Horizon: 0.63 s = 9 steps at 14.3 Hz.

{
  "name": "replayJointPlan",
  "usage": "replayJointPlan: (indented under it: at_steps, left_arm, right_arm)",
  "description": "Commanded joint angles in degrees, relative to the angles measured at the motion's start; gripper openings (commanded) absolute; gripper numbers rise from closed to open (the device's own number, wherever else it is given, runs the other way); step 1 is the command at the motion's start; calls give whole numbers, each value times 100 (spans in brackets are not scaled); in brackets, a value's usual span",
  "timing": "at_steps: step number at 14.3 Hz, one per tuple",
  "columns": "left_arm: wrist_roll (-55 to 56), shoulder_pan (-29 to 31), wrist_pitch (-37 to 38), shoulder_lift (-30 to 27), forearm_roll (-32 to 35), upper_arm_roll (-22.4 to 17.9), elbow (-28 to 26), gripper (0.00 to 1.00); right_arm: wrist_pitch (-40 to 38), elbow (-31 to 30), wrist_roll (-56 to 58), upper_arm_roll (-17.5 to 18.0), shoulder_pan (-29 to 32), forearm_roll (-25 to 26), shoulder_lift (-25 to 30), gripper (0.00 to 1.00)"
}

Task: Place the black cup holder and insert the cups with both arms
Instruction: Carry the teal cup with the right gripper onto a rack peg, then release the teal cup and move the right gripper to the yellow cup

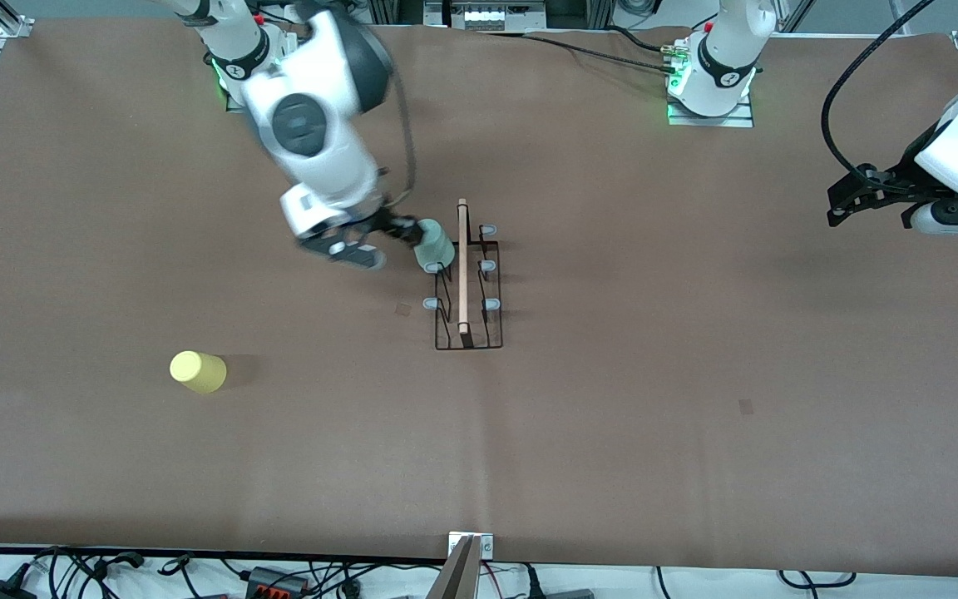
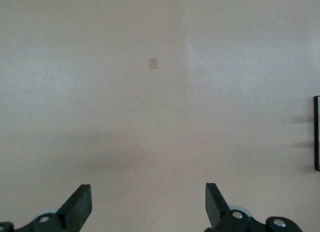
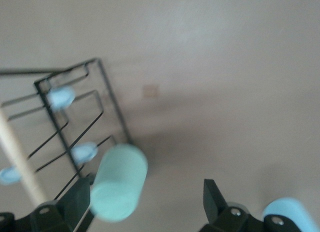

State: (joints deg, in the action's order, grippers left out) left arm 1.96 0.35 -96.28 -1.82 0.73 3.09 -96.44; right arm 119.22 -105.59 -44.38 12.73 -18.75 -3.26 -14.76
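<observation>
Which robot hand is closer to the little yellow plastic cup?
The right gripper. It is open beside the black wire cup holder, by a pale green cup. The yellow cup is toward its end. The left gripper waits open at the left arm's end.

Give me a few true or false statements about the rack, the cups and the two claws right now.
1. The green cup sits on a peg of the rack. True.
2. The right claw is shut on the green cup. False: its fingers are open beside the cup.
3. The yellow cup is on a rack peg. False: it sits on the table, nearer the front camera than the rack, toward the right arm's end.
4. The left claw is open over bare table. True.
5. The rack has tipped over. False: it stands upright, its wooden handle on top.
</observation>
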Motion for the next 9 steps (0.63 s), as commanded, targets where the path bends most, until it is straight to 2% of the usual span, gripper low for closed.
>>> replayJointPlan:
  at_steps: [1, 5, 9]
  left_arm:
    - [-47, -17, 57, 6, -73, -19, 82, 100]
    - [-73, -17, 57, 15, -73, -27, 82, 100]
    - [-73, -17, 48, 15, -73, -10, 82, 100]
  right_arm:
    - [-40, -111, 1375, 37, 844, 123, 44, 100]
    - [319, -103, 2835, -252, 1584, 895, -289, 100]
    - [1031, -103, 3646, -376, 2120, 950, -773, 100]
